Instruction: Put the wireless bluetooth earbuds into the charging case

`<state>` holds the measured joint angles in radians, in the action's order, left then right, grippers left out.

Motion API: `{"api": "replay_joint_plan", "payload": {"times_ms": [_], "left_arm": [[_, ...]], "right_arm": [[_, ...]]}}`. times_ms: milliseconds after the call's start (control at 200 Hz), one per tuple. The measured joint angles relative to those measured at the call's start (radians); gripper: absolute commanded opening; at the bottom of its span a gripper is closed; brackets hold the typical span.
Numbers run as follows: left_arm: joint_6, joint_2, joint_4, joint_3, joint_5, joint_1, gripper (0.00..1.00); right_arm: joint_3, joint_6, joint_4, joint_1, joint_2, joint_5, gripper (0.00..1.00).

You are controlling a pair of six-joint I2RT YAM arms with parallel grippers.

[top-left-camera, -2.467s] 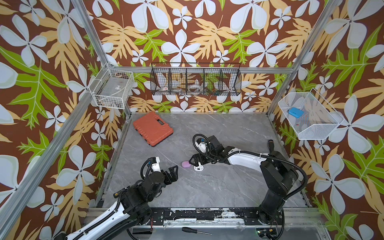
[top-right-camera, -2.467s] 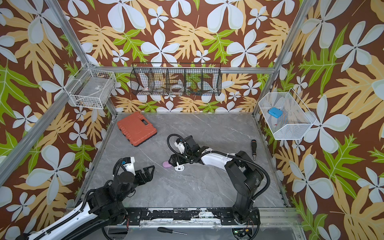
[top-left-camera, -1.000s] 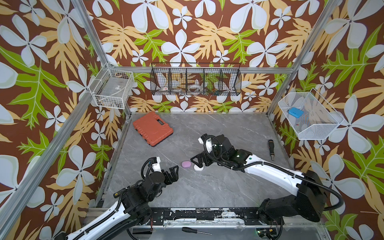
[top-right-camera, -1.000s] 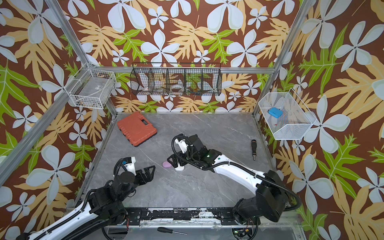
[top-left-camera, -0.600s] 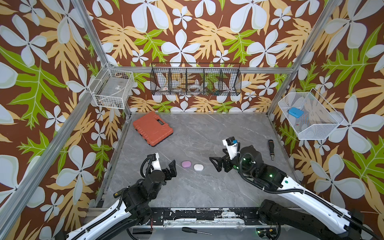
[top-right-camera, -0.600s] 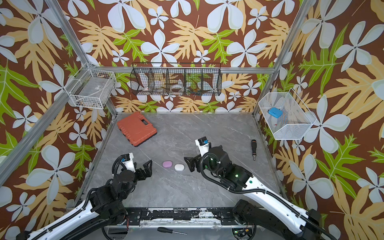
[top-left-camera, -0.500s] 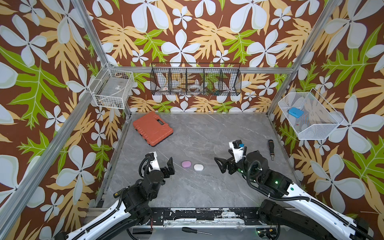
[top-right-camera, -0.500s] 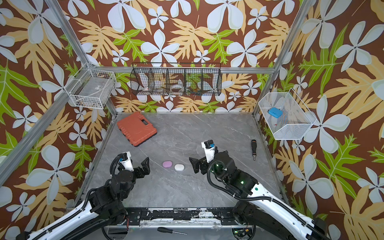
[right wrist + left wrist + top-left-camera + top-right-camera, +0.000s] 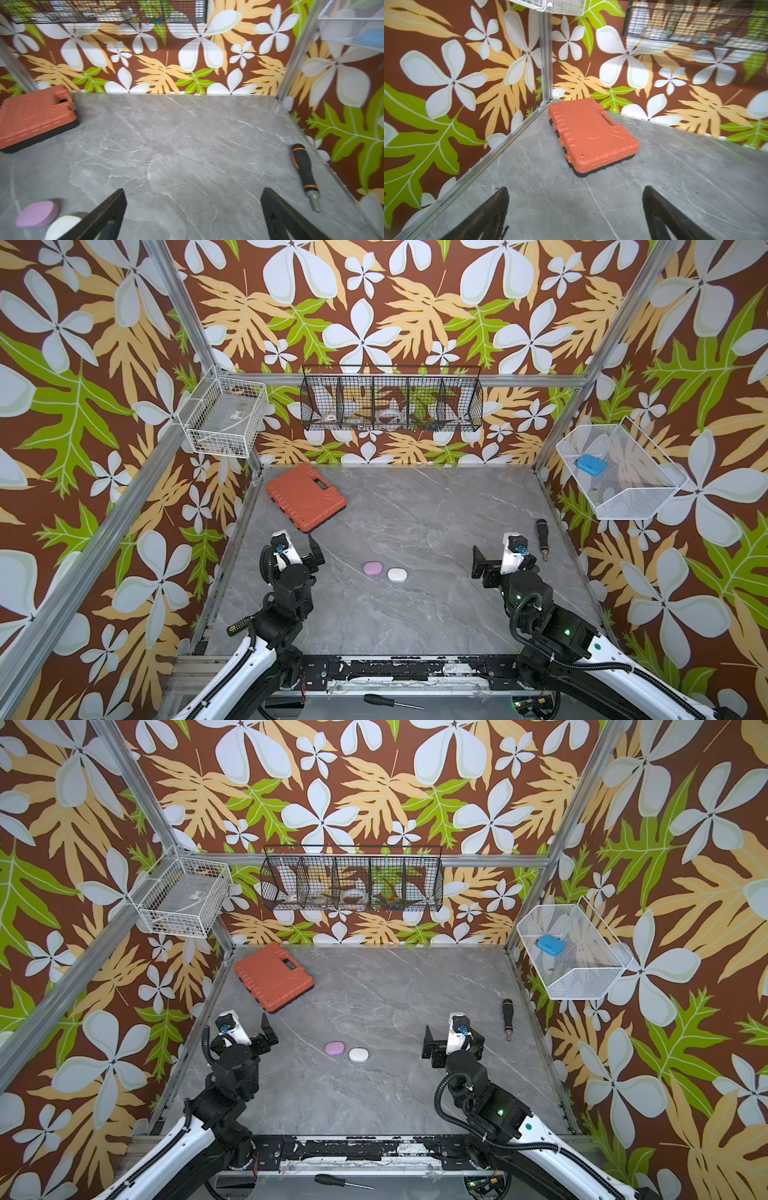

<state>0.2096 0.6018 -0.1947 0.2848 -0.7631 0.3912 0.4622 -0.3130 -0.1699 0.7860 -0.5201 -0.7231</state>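
Two pebble-shaped charging cases, the lilac case (image 9: 372, 568) and the white case (image 9: 397, 575), lie shut and side by side on the grey bench (image 9: 415, 510). They sit about midway between its left and right edges and somewhat nearer the near edge. They do not touch. No wireless bluetooth earbuds show on the bench in both top views or in the wrist views, so all are judged to be inside the closed cases.

Change over the preceding seconds: the right arm had reached across the middle with the right gripper (image 9: 193, 189) at the white case. It has now drawn back to the right side, close to the near edge. The left gripper (image 9: 576, 188) has lifted slightly and faces the far left corner, where the orange tool case (image 9: 589, 135) rests. Both cases kept their places throughout.

Each gripper now has its jaws spread wide with nothing between them, well apart from the cases. A black-handled driver (image 9: 304, 172) lies along the right edge.

Interpretation: both arms have withdrawn to matching rest poses, the lids are down and no bud is left out. This suggests insertion is complete and the task is at or very near its end. The one remaining doubt is whether each lid is fully latched, which the views do not resolve.
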Motion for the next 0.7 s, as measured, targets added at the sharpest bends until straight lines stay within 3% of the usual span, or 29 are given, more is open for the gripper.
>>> {"api": "replay_joint_plan", "payload": {"times_ms": [100,290,701], "left_arm": [[0.014,0.065,-0.062,-0.017,0.053,-0.083,1.00],[-0.042,0.224,-0.248,-0.040,0.108,-0.105,1.00],[-0.128,0.510,-0.633,-0.116,0.214,-0.207,1.00]], "right_arm": [[-0.030,-0.005,0.006,-0.001,0.018,-0.072,1.00],[-0.083,-0.021,0.041,-0.006,0.029,-0.145,1.00],[-0.120,-0.013,0.109,-0.018,0.034,-0.170,1.00]]}}
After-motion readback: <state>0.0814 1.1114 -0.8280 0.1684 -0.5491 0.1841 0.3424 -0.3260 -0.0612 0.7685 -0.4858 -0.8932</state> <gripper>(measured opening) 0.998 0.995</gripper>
